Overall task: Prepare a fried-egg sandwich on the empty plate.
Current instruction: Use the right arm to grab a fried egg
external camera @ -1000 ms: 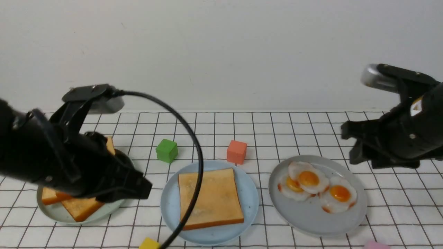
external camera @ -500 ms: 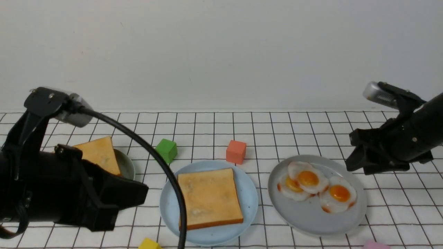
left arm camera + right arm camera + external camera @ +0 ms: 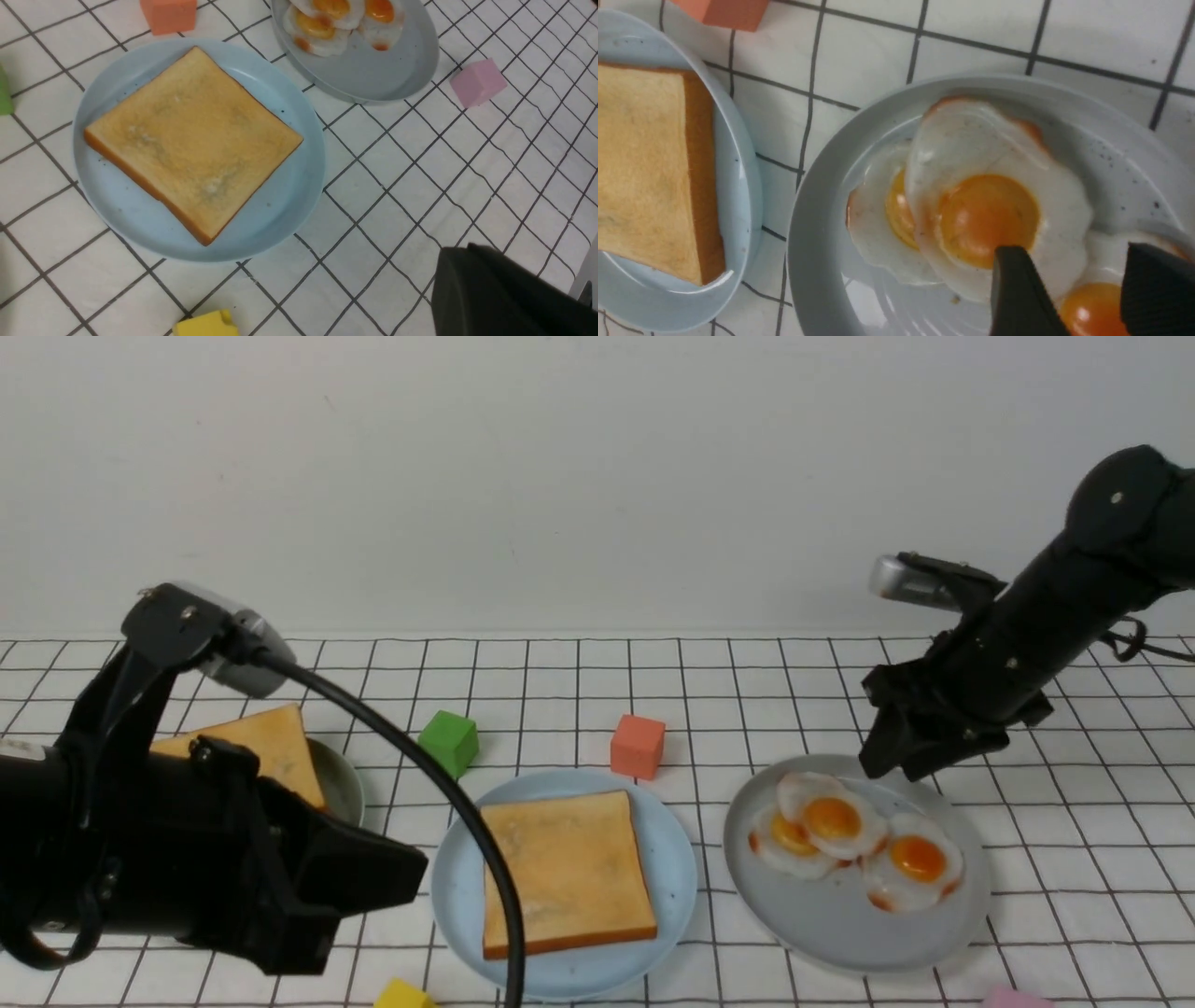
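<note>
A golden toast slice (image 3: pixel 565 868) lies flat on the light blue plate (image 3: pixel 677 859), also seen in the left wrist view as toast (image 3: pixel 191 140) on the plate (image 3: pixel 107 196). Three fried eggs overlap on the pale grey plate (image 3: pixel 840 933). My right gripper (image 3: pixel 882 761) hangs open over that plate's far edge; in the right wrist view the gripper (image 3: pixel 1073 252) sits above the top egg (image 3: pixel 985 205), not touching it. My left gripper (image 3: pixel 411 873) is shut on nothing, raised and just left of the blue plate.
More toast (image 3: pixel 261 747) leans on the grey-green plate (image 3: pixel 341 784), mostly hidden behind my left arm. A green cube (image 3: pixel 450 742) and an orange cube (image 3: pixel 639 745) stand behind the blue plate. A yellow cube (image 3: pixel 403 994) and a pink cube (image 3: pixel 1013 999) lie at the front edge. The left wrist cable (image 3: pixel 467 831) crosses the blue plate.
My right arm has swung in to the left and down, reaching over the egg plate. My left arm drew back off the grey-green plate and its jaws closed empty.
</note>
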`<move>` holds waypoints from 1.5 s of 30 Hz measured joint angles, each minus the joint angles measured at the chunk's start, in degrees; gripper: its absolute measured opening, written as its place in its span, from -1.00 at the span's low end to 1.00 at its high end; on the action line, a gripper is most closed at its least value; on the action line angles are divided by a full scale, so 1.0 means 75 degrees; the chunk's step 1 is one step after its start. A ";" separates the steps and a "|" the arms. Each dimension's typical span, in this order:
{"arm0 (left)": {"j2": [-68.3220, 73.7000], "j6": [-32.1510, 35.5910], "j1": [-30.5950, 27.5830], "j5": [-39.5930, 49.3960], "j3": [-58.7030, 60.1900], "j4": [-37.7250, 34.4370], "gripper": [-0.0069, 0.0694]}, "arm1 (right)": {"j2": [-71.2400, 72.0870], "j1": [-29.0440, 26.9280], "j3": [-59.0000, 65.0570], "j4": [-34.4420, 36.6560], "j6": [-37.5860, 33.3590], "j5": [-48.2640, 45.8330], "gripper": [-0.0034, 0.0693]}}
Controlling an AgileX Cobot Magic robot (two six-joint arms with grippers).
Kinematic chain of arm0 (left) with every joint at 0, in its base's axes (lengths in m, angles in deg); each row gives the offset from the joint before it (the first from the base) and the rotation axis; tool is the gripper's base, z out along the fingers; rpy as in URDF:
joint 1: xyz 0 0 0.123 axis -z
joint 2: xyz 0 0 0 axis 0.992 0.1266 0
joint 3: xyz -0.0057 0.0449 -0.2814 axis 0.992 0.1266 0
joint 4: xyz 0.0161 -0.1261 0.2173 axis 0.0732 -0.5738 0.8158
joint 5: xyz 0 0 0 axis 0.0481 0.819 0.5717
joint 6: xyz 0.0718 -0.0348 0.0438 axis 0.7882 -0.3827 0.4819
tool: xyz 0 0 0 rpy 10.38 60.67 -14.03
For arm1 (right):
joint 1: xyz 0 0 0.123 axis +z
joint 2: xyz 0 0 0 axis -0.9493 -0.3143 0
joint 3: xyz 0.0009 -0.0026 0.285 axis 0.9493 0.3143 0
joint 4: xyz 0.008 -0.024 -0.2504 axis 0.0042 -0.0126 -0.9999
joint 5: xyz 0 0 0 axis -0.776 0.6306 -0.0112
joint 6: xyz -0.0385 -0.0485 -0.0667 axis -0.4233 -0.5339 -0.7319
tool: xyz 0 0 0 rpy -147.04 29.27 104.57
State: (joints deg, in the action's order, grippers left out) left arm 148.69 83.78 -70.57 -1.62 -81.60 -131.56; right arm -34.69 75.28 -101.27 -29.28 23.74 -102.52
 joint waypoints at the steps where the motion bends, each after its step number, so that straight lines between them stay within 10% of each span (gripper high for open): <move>1: 0.0000 0.0000 0.0000 0.0000 0.0000 0.0000 -0.85 | -0.0087 0.0021 -0.0027 0.0000 0.0000 -0.0009 0.00; 16: 0.0000 0.0009 0.0000 0.0000 0.0000 0.0024 -0.85 | -0.0866 0.0040 -0.0172 0.0229 0.0000 0.0038 -0.14; 26: 0.0000 0.0009 0.0000 0.0000 0.0000 0.0027 -0.82 | -0.0901 0.0040 -0.0172 0.0321 -0.0021 0.0002 -0.93; 36: 0.0000 0.0009 0.0000 0.0000 0.0000 0.0057 -0.80 | -0.0066 0.0160 -0.0093 0.0039 -0.0339 -0.0273 -0.91; 45: 0.0000 0.0009 0.0000 0.0000 0.0000 0.0057 -0.77 | 0.1072 0.2497 0.0583 -0.2567 0.0998 0.0104 -0.32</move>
State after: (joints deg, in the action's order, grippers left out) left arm 148.69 83.85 -70.57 -1.62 -81.60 -131.14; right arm -26.65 94.01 -96.90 -48.53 31.22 -101.74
